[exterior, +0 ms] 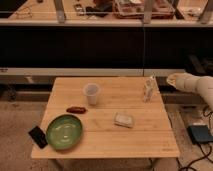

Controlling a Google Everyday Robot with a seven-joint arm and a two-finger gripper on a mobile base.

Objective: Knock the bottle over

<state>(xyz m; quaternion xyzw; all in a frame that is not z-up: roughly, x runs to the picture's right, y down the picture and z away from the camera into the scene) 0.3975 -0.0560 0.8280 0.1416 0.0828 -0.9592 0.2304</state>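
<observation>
My pale gripper (175, 79) hovers at mid-right, near the upright slim whitish-clear plastic bottle (148, 90); open or closed, I cannot tell. This looks like the approach step. Next I should sweep left into the bottle.

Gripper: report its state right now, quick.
Gripper: open or shut cannot be told; it hangs just right of the upright bottle, apart from it.
</observation>
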